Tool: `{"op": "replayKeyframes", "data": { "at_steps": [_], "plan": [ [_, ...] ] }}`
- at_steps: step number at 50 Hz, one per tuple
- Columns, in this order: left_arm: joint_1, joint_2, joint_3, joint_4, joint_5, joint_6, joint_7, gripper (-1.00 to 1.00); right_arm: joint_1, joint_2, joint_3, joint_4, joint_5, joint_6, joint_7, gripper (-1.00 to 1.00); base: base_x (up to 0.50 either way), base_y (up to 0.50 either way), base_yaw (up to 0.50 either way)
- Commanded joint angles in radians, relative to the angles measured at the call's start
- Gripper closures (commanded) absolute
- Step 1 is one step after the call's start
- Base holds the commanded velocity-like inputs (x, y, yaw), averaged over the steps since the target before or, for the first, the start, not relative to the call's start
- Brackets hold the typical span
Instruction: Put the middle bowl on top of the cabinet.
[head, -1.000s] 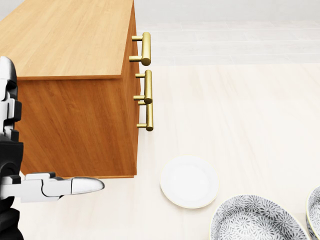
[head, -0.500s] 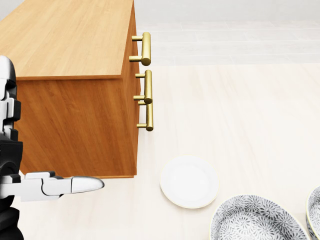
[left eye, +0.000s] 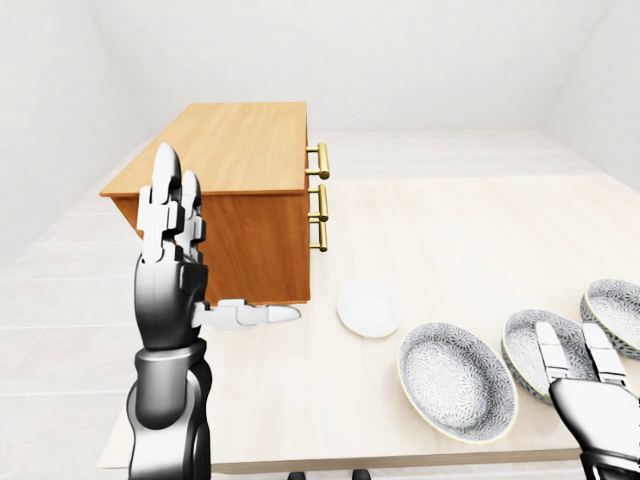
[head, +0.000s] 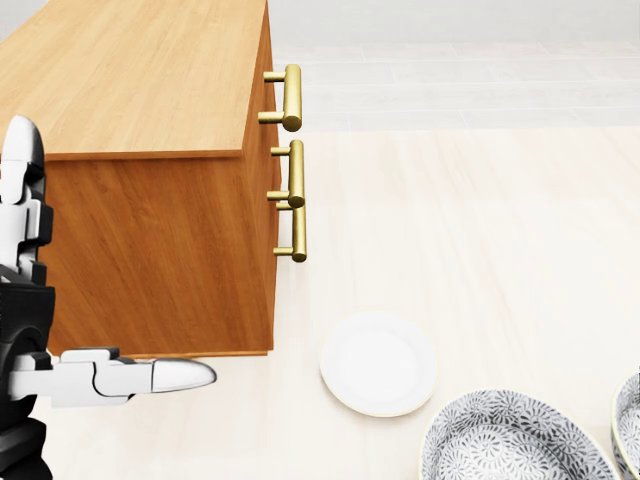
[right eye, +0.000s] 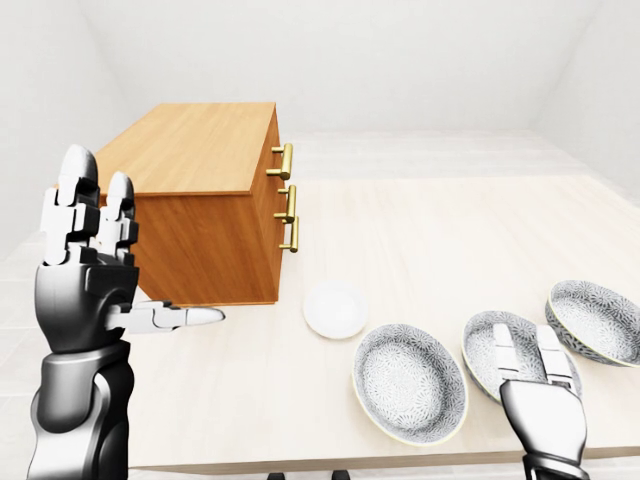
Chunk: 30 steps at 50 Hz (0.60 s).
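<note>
Three grey-patterned bowls stand in a row at the lower right of the table. The middle bowl (right eye: 492, 350) lies between the left bowl (right eye: 408, 382) and the right bowl (right eye: 597, 320). My right hand (right eye: 527, 340) is open, fingers straight, over the middle bowl's near rim and hiding part of it. The wooden cabinet (left eye: 235, 150) with brass handles stands at the upper left. My left hand (left eye: 215, 250) is raised and open beside the cabinet's near side, its thumb (head: 165, 375) pointing right. It holds nothing.
A small white plate (head: 378, 362) lies on the pale table (left eye: 470, 230) between the cabinet and the bowls. The table's near edge runs along the bottom of both eye views. White walls and floor surround it.
In the head view my left hand has drifted slightly to the right. The cabinet, plate and bowls have not moved.
</note>
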Motion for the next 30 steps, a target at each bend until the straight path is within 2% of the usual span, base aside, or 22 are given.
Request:
{"op": "replayKeyframes", "data": {
  "at_steps": [1, 8, 13, 17, 18, 19, 20, 21, 22, 23, 30],
  "plan": [
    [0.026, -0.003, -0.029, -0.008, -0.015, 0.0, -0.03, -1.0, -0.03, -0.029, 0.038, 0.105, 0.009, 0.0, 0.0, -1.0, 0.0, 0.0, 0.0],
    [0.026, -0.005, -0.036, -0.009, -0.008, 0.0, -0.037, -1.0, -0.04, -0.045, 0.078, 0.18, -0.003, 0.0, 0.0, -1.0, 0.0, 0.0, 0.0],
    [0.027, -0.005, -0.042, -0.014, -0.004, 0.0, -0.039, -1.0, -0.028, -0.053, 0.085, 0.156, 0.029, 0.0, 0.0, -1.0, 0.0, 0.0, 0.0],
    [0.031, -0.006, -0.041, -0.01, -0.004, 0.0, -0.042, -1.0, -0.063, -0.058, 0.132, 0.251, -0.002, 0.0, 0.0, -1.0, 0.0, 0.0, 0.0],
    [0.029, -0.006, -0.045, -0.01, 0.0, 0.0, -0.041, -1.0, -0.05, -0.059, 0.131, 0.212, 0.019, 0.0, 0.0, -0.99, 0.0, 0.0, 0.0],
    [0.028, -0.007, -0.045, -0.011, -0.001, 0.0, -0.042, -1.0, -0.046, -0.059, 0.132, 0.201, 0.028, 0.0, 0.0, -0.91, 0.0, 0.0, 0.0],
    [0.026, -0.007, -0.044, -0.009, -0.002, 0.0, -0.042, -1.0, -0.045, -0.059, 0.135, 0.194, 0.034, 0.0, 0.0, -0.51, 0.0, 0.0, 0.0],
    [0.028, -0.007, -0.044, -0.006, -0.002, 0.0, -0.043, -1.0, -0.044, -0.06, 0.138, 0.19, 0.035, 0.0, 0.0, 0.38, 0.0, 0.0, 0.0],
    [0.028, -0.007, -0.045, -0.011, -0.001, 0.0, -0.042, -1.0, -0.043, -0.06, 0.139, 0.184, 0.039, 0.0, 0.0, 0.65, 0.0, 0.0, 0.0],
    [0.029, -0.008, -0.044, -0.012, -0.001, 0.0, -0.043, -1.0, -0.036, -0.06, 0.142, 0.169, 0.045, 0.0, 0.0, 1.0, 0.0, 0.0, 0.0],
    [0.031, -0.008, -0.053, -0.015, 0.003, 0.0, -0.044, -1.0, -0.028, -0.06, 0.141, 0.143, 0.053, 0.0, 0.0, 1.0, 0.0, 0.0, 0.0]
  ]
}}
